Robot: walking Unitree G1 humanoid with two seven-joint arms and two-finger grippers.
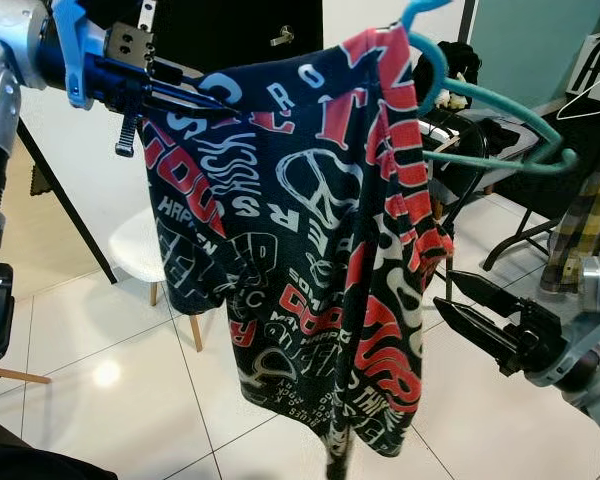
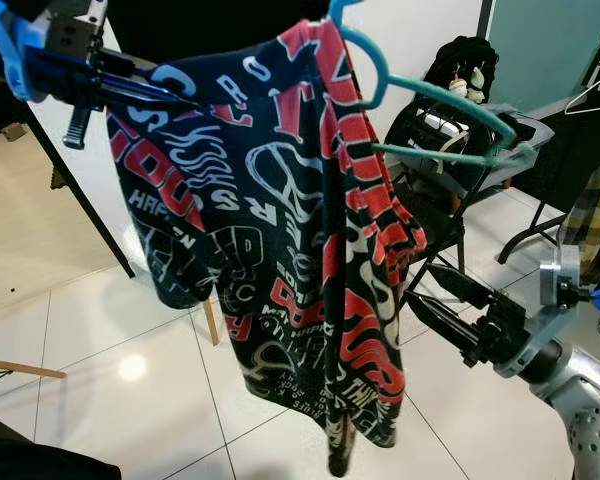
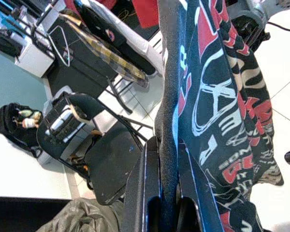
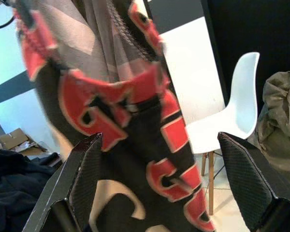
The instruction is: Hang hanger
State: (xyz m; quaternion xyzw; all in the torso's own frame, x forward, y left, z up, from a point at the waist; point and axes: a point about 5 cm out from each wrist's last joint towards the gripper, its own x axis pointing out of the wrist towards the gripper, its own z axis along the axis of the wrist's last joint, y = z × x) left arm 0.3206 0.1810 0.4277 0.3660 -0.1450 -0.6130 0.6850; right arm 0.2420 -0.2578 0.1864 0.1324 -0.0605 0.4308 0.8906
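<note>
**Printed garment on teal hanger, held aloft**

Surroundings: white chair (image 4: 232,116) behind the garment, on pale tiled floor (image 1: 110,340). Black folding chair (image 2: 435,150) just behind the hanger's free arm, a small bag (image 2: 465,70) slung on its back. Plaid cloth (image 1: 580,215) hanging at far right. Black easel leg (image 1: 65,200) slanting down at left.

Item: dark garment (image 1: 310,230) with red and white lettering, draped over teal hanger (image 1: 480,110), hook uppermost; one hanger arm bare and jutting toward the folding chair.

Left end effector (image 1: 185,95): raised high, reaching across, fingers clamped together on the garment's upper edge.

Right end effector (image 1: 475,315): low, beside the garment's right side edge, pointed toward the cloth, fingers spread apart, nothing gripped.
</note>
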